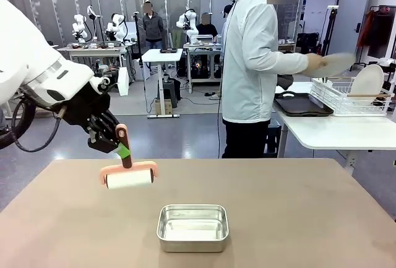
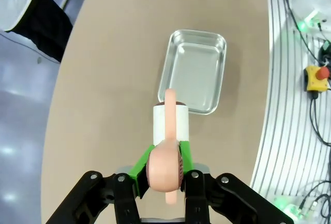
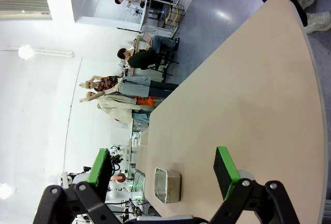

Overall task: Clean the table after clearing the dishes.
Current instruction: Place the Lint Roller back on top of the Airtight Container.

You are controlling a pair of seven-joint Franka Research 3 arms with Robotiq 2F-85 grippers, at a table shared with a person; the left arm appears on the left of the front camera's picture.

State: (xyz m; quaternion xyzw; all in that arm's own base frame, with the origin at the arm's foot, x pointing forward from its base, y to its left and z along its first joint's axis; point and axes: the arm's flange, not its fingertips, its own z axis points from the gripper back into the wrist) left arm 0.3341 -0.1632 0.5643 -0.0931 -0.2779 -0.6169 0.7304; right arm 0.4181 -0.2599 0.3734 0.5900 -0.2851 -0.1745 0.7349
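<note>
Over the counter's (image 1: 297,218) left half in the front view, the left end effector (image 1: 117,146) is clamped on the dark handle of a pink lint roller (image 1: 128,175). The handle runs from the fingers down toward 5 o'clock, and the white roll at its end lies crosswise, its long axis nearly level from 9 to 3 o'clock, well above the counter top. A steel pan (image 1: 193,227) sits on the counter at about 4 o'clock from the roll, apart from it. In the left wrist view the roller (image 2: 170,131) points away from the end effector (image 2: 164,180) toward 12 o'clock, its roll near the pan (image 2: 199,69). The right end effector (image 3: 163,175) stands wide with nothing between its green pads (image 3: 225,169). Beyond the counter's far edge a person (image 1: 250,64) faces a white side table, holding a white plate (image 1: 334,65) over a wire rack (image 1: 346,98) that has another plate (image 1: 367,81) in it; a dark tray (image 1: 302,104) lies beside the rack.
</note>
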